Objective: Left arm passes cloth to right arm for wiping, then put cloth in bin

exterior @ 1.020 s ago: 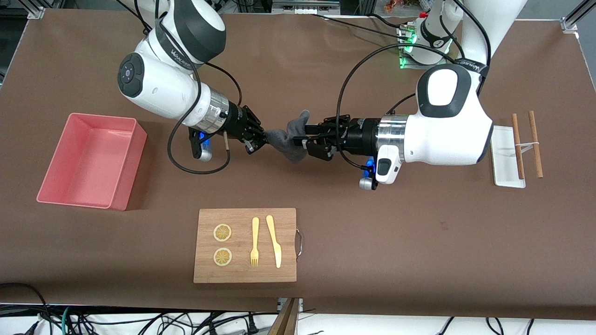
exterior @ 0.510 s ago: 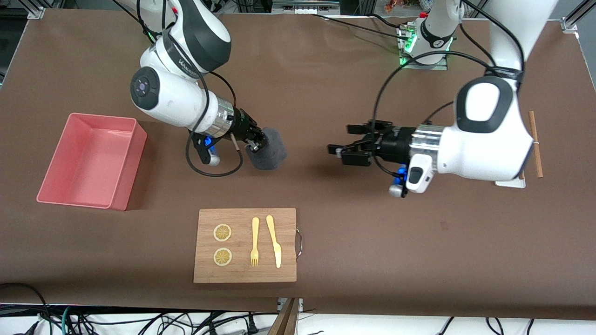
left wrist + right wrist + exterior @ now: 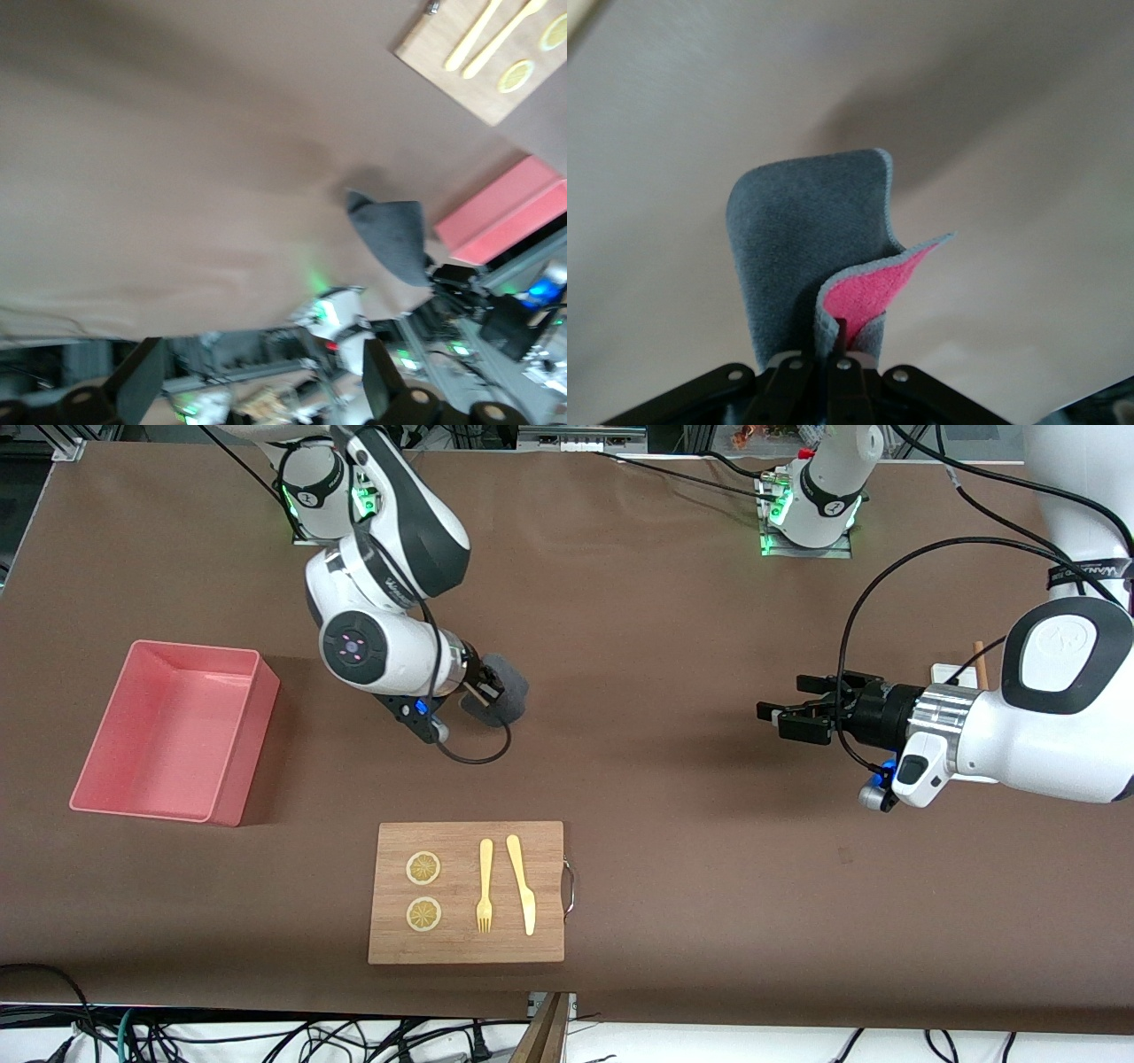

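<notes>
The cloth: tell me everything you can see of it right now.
The cloth is small, soft, dark grey with a suede-like nap, and one curled corner shows a pink underside. It is pinched at one edge in the shut right gripper and hangs folded above the brown table. Nothing else touches it; the open left gripper is well clear.

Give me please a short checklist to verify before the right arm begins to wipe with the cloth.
1. Cloth held by right gripper: ok, the fingers are shut on its edge, seen in the right wrist view.
2. Left gripper has let go: ok, fingers open, nothing between them.
3. Left arm away from the cloth: ok, it is over bare table toward its own end.
4. Cloth hangs free, not caught: ok, one corner folds over and shows pink.
5. Bin ready to receive: ok, nothing in it.
6. Spot to wipe: cannot tell, no stain visible on the table.
</notes>
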You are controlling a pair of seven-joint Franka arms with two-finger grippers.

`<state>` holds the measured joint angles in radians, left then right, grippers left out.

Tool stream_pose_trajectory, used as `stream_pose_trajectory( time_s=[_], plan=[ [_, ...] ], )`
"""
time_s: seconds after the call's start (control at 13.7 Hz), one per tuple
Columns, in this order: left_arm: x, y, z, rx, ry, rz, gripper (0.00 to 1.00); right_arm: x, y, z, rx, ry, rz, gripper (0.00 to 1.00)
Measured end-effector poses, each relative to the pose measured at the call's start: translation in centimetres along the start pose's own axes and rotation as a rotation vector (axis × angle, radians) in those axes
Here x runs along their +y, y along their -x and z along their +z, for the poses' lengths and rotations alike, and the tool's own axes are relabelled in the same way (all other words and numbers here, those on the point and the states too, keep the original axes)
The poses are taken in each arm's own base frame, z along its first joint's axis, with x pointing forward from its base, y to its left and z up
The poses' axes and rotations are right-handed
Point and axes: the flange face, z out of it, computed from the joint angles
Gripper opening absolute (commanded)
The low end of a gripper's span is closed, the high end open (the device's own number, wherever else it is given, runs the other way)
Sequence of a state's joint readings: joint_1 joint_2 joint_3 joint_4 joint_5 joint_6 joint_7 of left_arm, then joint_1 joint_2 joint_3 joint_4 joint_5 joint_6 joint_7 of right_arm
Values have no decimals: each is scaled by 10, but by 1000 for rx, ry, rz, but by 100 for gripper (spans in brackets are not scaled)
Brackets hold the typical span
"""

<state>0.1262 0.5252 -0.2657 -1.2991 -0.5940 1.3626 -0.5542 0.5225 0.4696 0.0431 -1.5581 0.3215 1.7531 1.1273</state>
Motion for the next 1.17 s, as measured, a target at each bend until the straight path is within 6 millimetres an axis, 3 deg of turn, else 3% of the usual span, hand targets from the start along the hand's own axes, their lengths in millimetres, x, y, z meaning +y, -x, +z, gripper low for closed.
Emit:
stream_pose_trajectory(
  time_s=[0.15, 0.22, 0.44, 0.66, 0.87, 1.02, 1.17],
  plan=[
    [-22, -13, 0, 16, -72, 113, 17, -4, -3, 28, -14, 59, -32, 0],
    [-37, -22, -1, 20, -105, 164, 10, -6, -5, 41, -22, 78, -41, 0],
    [-73, -43, -4, 36, -225, 245, 1, -11, -7, 67, -29, 120, -50, 0],
    [-80, -46, -4, 51, -300, 263, 2, -8, -26, 86, -9, 168, -85, 0],
    [-82, -43, -9, 86, -420, 309, 8, 8, -70, 87, -16, 181, -132, 0],
    [-79, -18, -31, 124, -458, 386, 11, 30, -110, 77, -50, 174, -165, 0],
    [-82, 30, -55, 186, -505, 413, 16, 57, -151, 66, -91, 162, -189, 0]
  ],
)
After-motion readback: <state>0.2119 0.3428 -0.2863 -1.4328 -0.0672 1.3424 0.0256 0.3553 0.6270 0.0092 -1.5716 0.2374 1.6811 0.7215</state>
